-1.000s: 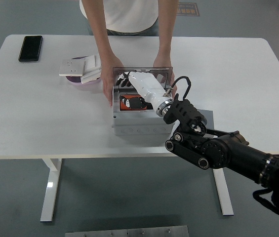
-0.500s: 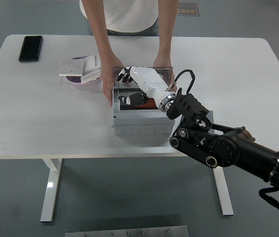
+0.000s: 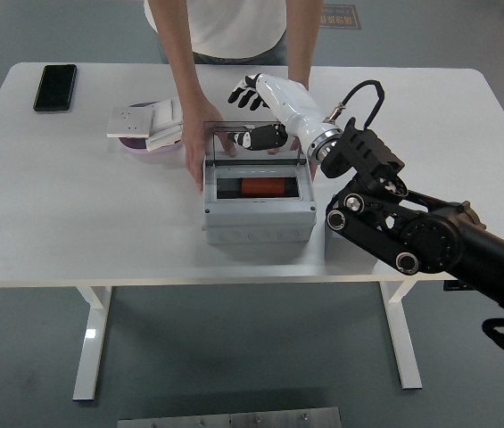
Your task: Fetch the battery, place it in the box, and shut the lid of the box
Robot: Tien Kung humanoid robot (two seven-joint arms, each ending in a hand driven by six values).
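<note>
A grey box [image 3: 259,220] stands mid-table with its clear lid [image 3: 234,144] raised upright at the back. An orange battery [image 3: 257,187] lies inside it. My right hand [image 3: 253,114], white with black fingertips, hovers at the lid's top edge, open. Its fingers [image 3: 241,93] spread behind the edge, and its thumb [image 3: 260,138] is in front of the lid. It holds nothing. A person at the far side steadies the box with one hand [image 3: 200,153] on its left wall and the other hand [image 3: 297,105] behind its right rear corner, partly hidden by my arm.
A black phone [image 3: 55,86] lies at the far left. White switch plates [image 3: 141,121] rest on a purple dish [image 3: 144,145] left of the box. A grey mat [image 3: 341,242] shows under my right arm, right of the box.
My right hand has let go of the battery, which now lies in the box. The hand rose out of the box and moved back to the lid's top edge.
</note>
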